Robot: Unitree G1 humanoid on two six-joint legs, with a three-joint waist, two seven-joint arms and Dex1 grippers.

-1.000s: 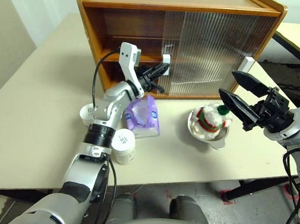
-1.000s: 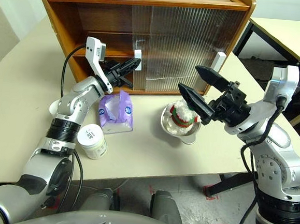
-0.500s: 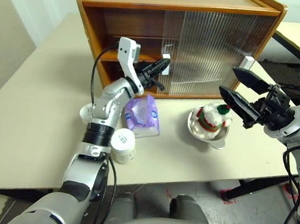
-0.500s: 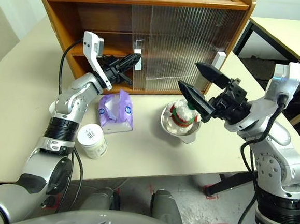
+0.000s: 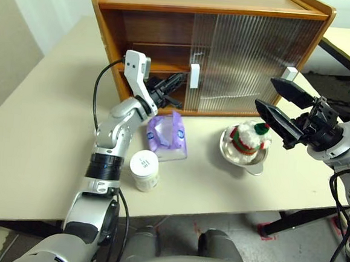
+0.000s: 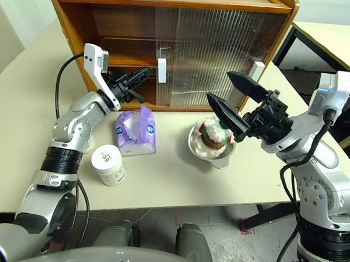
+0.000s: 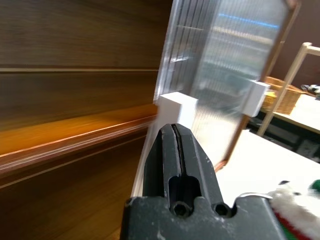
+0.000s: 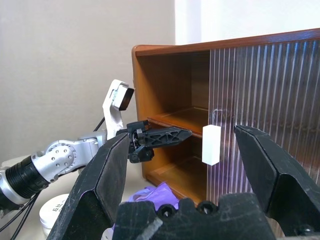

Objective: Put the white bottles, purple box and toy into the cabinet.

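I'm holding the left claw (image 5: 178,78) clenched, empty, at the cabinet (image 5: 233,11) opening, upper centre; right claw (image 5: 276,104) hanging released over the toy (image 5: 246,136).

Print on white bottle (image 5: 143,170) lid and purple box (image 5: 167,135), too small to read.

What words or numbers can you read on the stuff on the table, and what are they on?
None can be read.
Bottle: small dark print on its lid, too small to read.
Purple box: small blue marks on its side, too blurred to read.
Toy, bowl and cabinet: no writing seen.
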